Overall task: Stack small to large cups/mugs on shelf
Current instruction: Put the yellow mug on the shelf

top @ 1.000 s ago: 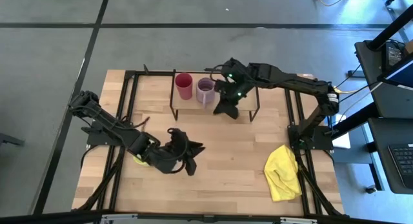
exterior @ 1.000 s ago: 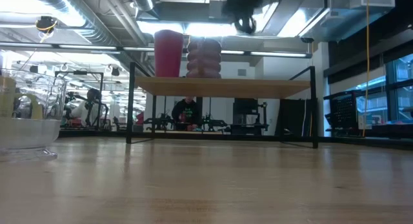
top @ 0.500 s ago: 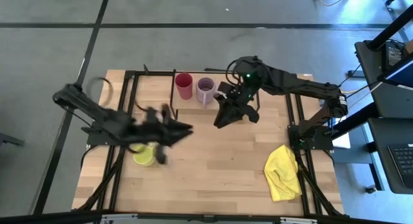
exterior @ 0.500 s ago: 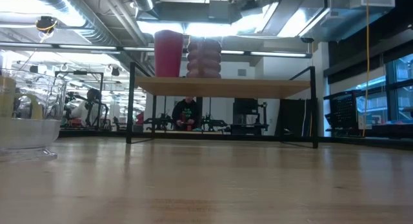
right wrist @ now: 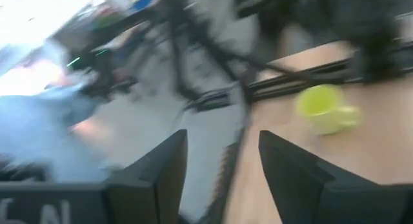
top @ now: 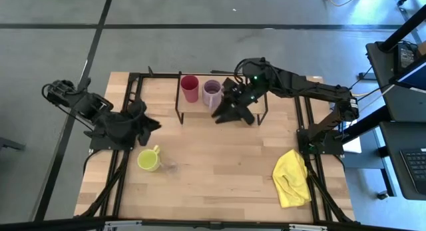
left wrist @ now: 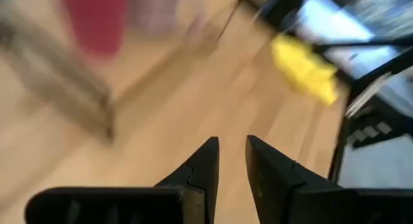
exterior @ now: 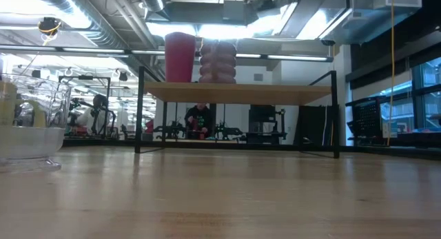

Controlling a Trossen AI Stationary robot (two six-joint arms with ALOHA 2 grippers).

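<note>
The red cup (top: 190,88) and the lilac mug (top: 212,92) stand side by side on the left part of the shelf (top: 253,91), seen from the side as red cup (exterior: 179,56) and lilac mug (exterior: 218,60). The yellow-green mug (top: 149,159) stands upright on the tabletop, and the tiny clear glass (top: 172,168) is just to its right. My right gripper (top: 226,116) hovers open over the shelf's near edge, right of the lilac mug. My left gripper (top: 150,121) is open and holds nothing, above the table's left side, beyond the yellow-green mug.
A yellow cloth (top: 291,178) lies crumpled near the table's right front corner. The shelf's black wire legs (exterior: 140,108) stand on the tabletop. Black frame rails (top: 130,98) run along both sides of the table. Bare wood lies between the shelf and the near edge.
My left gripper has swung away from the spot right of the yellow-green mug, going toward the table's left and far edges; the mug now shows uncovered on the table. My right gripper has risen beside the lilac mug, and has opened.
</note>
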